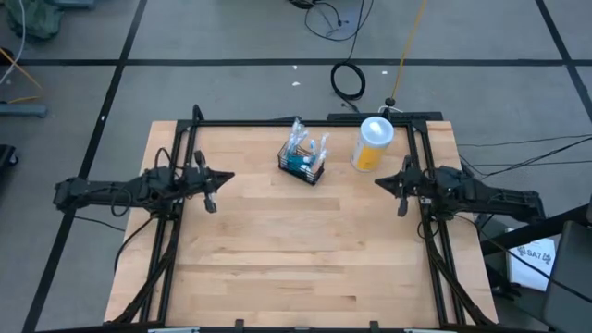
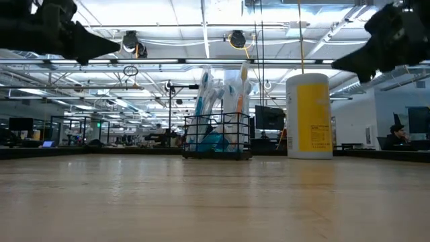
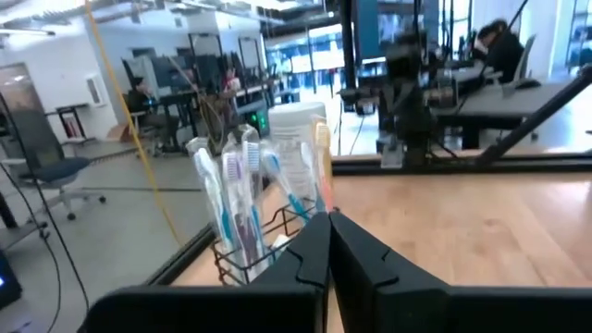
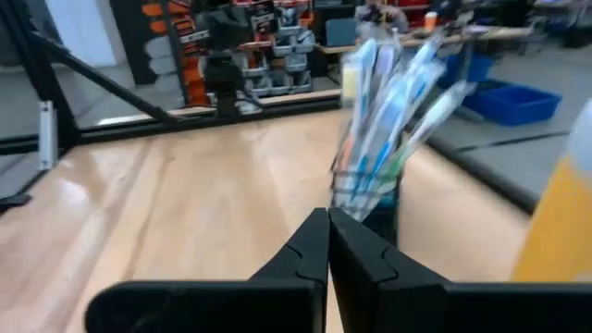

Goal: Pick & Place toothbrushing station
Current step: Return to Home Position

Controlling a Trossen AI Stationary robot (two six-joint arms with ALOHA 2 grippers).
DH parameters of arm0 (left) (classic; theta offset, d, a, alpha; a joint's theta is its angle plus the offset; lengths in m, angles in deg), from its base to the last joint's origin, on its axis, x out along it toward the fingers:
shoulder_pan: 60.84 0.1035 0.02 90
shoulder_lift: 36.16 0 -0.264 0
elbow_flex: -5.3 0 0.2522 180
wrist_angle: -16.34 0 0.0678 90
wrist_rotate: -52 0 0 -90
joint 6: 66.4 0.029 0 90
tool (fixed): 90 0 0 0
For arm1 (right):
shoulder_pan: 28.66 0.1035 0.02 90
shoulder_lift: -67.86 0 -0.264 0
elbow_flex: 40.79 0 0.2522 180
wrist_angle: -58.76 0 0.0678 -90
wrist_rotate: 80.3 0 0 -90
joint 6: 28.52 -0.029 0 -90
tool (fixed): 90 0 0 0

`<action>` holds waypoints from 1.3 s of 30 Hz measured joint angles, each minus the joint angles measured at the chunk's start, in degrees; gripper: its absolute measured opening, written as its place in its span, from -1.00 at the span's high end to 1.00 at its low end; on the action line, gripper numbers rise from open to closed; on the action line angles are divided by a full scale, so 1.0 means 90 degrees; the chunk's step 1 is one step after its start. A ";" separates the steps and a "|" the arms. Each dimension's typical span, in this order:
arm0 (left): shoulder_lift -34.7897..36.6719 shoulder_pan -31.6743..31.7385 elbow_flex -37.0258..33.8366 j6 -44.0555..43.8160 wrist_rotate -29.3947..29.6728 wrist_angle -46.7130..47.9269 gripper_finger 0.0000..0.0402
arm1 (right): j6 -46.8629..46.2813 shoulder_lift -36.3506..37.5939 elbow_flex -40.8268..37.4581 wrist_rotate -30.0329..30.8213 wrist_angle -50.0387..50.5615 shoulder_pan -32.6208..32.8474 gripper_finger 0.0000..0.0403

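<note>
Reading the table [image 1: 296,250] from above as a clock face, far edge at 12.

Item 1, basket [image 1: 303,165]: the black wire basket stands upright on the table at about 12 o'clock from centre, close to the far edge. Several toothbrushes [image 2: 232,101] stand in it, heads up, leaning slightly; blue, white and orange handles are visible. Nothing of mine touches it.

Item 2, yellow cup [image 1: 373,143]: it has a white lid and stands upright near the basket at about 1 o'clock, clear of it, with bare table between them.

Item 3, my left gripper [image 1: 227,176]: positioned at 9 o'clock, above the table and well apart from the basket. The two fingers are pressed together at the tips and hold nothing.

Item 4, my right gripper [image 1: 379,181]: positioned at 3 o'clock, raised off the table, near the cup but not touching it. The fingers meet tip to tip and are empty.

Item 5, surroundings: a person [image 2: 396,134] sits in the room beyond the table, well clear of both arms.
</note>
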 joint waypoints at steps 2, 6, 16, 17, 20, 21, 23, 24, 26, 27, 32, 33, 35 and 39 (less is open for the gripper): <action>0.0192 0.0000 -0.0216 -0.0015 -0.0008 -0.0152 0.92 | -0.0155 0.0246 -0.0303 -0.0033 -0.0046 0.0000 1.00; 0.0527 0.0000 -0.0524 -0.0172 -0.0158 -0.0214 0.95 | -0.0191 0.0630 -0.0911 -0.0078 -0.0544 -0.0004 1.00; 0.0706 -0.0002 -0.0920 -0.0452 -0.0732 -0.0421 0.92 | -0.0181 0.0578 -0.1585 -0.0118 -0.1464 -0.0002 1.00; 0.0706 -0.0005 -0.0920 -0.0490 -0.0737 -0.0402 0.93 | -0.0197 0.0580 -0.1577 -0.0132 -0.1476 -0.0002 1.00; 0.0706 -0.0005 -0.0915 -0.0576 -0.0751 -0.0277 0.98 | -0.0142 0.0574 -0.1580 -0.0263 -0.1498 -0.0002 1.00; 0.0706 -0.0005 -0.0915 -0.0582 -0.0752 -0.0207 0.98 | -0.0075 0.0574 -0.1583 -0.0249 -0.1512 -0.0001 1.00; 0.0706 -0.0005 -0.0915 -0.0604 -0.0751 -0.0085 0.96 | 0.0057 0.0573 -0.1583 -0.0230 -0.1516 -0.0002 1.00; 0.0704 -0.0005 -0.0915 -0.0620 -0.0751 -0.0041 0.93 | 0.0114 0.0573 -0.1585 -0.0235 -0.1516 -0.0002 1.00; 0.0704 -0.0005 -0.0915 -0.0626 -0.0743 -0.0019 0.88 | 0.0173 0.0573 -0.1587 -0.0236 -0.1518 -0.0002 1.00; 0.0704 -0.0005 -0.0915 -0.0625 -0.0737 -0.0015 0.86 | 0.0178 0.0573 -0.1587 -0.0238 -0.1518 -0.0002 1.00; 0.0704 -0.0005 -0.0915 -0.0846 -0.0729 0.0037 0.80 | 0.0190 0.0573 -0.1592 -0.0238 -0.1521 -0.0002 1.00; 0.0704 -0.0005 -0.0915 -0.0877 -0.0727 0.0037 0.80 | 0.0190 0.0573 -0.1592 -0.0237 -0.1521 -0.0002 1.00; 0.0704 -0.0005 -0.0915 -0.0730 -0.0727 0.0037 0.79 | 0.0190 0.0573 -0.1595 -0.0240 -0.1521 -0.0002 1.00; 0.0704 -0.0005 -0.0915 -0.0486 -0.0725 0.0037 0.79 | 0.0190 0.0573 -0.1597 -0.0240 -0.1521 -0.0002 1.00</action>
